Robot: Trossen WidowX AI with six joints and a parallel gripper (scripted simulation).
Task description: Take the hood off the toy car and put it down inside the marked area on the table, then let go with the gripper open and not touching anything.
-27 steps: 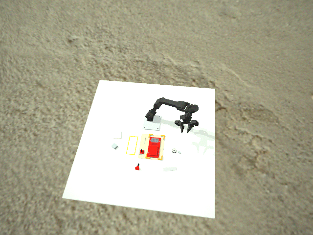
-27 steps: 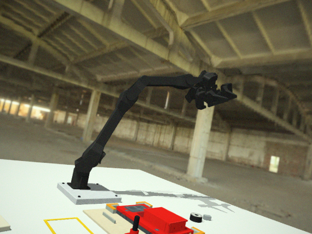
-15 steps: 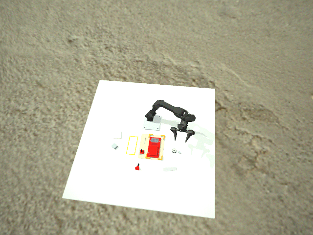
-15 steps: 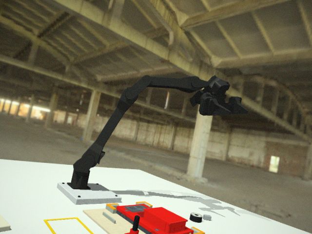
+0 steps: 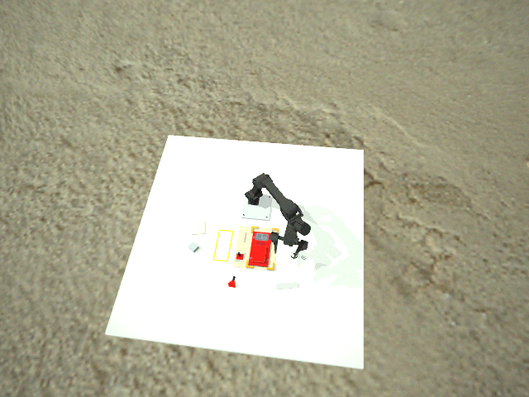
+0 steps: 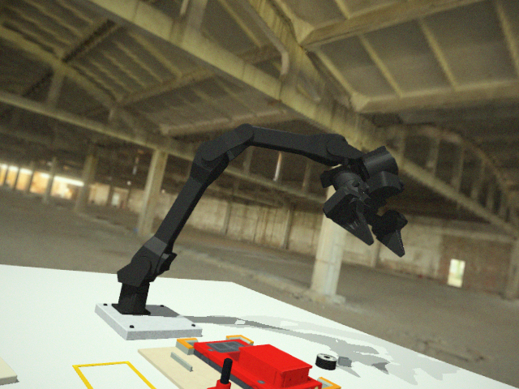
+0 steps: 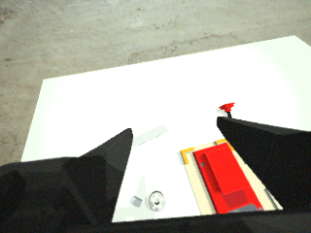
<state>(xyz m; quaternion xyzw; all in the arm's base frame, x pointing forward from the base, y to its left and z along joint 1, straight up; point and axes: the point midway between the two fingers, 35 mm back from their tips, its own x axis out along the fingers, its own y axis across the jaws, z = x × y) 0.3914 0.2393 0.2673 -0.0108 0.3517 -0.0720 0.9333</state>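
Observation:
The red toy car (image 5: pixel 259 254) (image 6: pixel 272 364) (image 7: pixel 225 170) sits on a beige board (image 5: pixel 240 246) (image 6: pixel 159 360) between orange corner brackets. It has a raised red block in its middle part and a grey panel at its end nearer the arm's base. I cannot tell which part is the hood. The marked area's yellow outline (image 5: pixel 216 245) (image 6: pixel 100 363) lies on the table beside the board, with nothing inside it. My gripper (image 5: pixel 284 254) (image 6: pixel 386 250) (image 7: pixel 173 126) is open and empty, high above the table beyond the car's side away from the marked area.
A black-and-white wheel (image 6: pixel 326 361) (image 7: pixel 156 200) and a small grey block (image 5: pixel 303 257) (image 6: pixel 344 361) lie beside the board. A red piece with a black post (image 5: pixel 231 283) (image 7: pixel 226 107) and a pale flat block (image 5: pixel 287 285) lie past it. A grey cube (image 5: pixel 193 246) lies beyond the marked area.

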